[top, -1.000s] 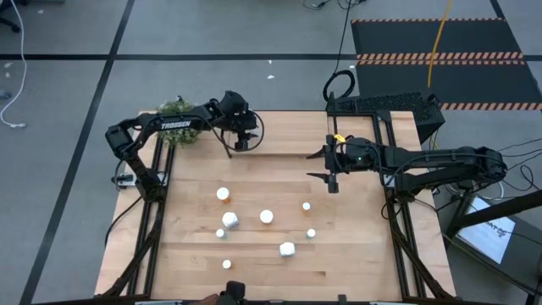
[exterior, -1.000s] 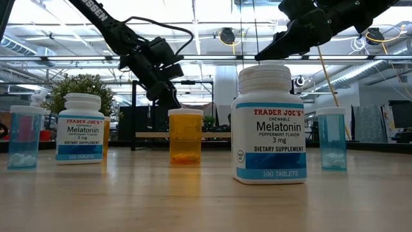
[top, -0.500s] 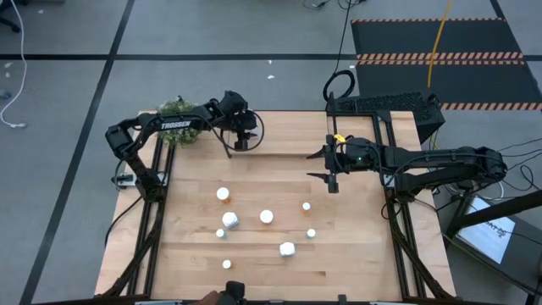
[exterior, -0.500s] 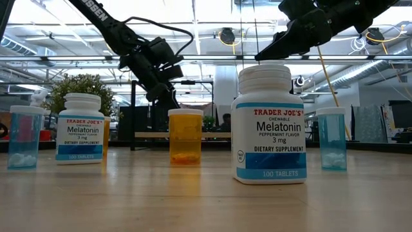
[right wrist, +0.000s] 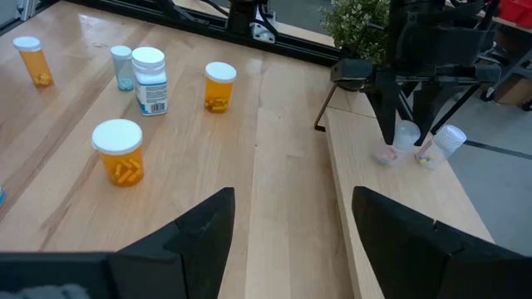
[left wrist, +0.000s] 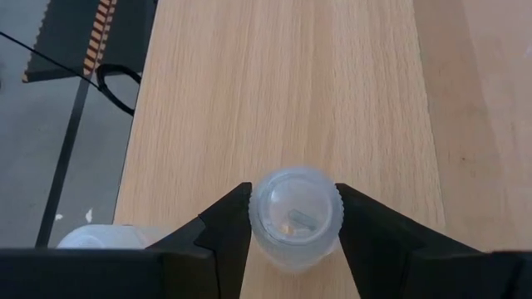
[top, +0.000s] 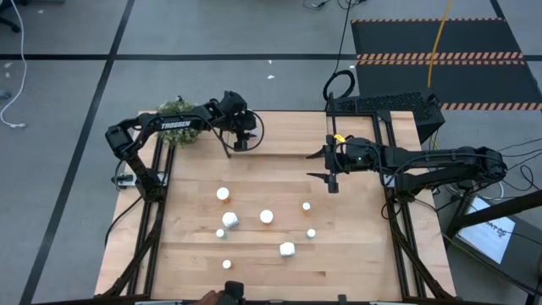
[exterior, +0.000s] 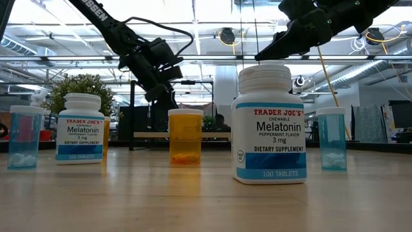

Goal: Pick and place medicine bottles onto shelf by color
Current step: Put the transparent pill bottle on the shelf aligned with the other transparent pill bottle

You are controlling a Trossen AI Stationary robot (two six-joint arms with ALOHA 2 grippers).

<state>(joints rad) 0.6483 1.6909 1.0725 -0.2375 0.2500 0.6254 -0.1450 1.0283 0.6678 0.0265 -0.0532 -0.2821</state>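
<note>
- Our left gripper (left wrist: pixel 293 228) pinches a clear bottle (left wrist: pixel 294 218) between its jaws, held upright over the shelf (left wrist: pixel 283 100) at the table's far left corner — we judge this the placing step, the bottle set beside another of its kind.
- Seen from the right wrist, one more pale bottle stands on the shelf just beside the one in the grip, so clear ones appear to be gathering at this end.
- Our right gripper (top: pixel 332 165) waits above the table (top: pixel 279 263) on its right side, jaws spread and holding nothing.
- Bottles not yet sorted stand on the table's middle — orange ones (right wrist: pixel 119 152), a white melatonin bottle (exterior: pixel 270 122) and blue-tinted ones (exterior: pixel 331 138), well apart from the shelf.
- Against the frames of a second ago, we see almost no change: both arms keep their places, and the left jaws look a shade wider, perhaps the start of a release.
</note>
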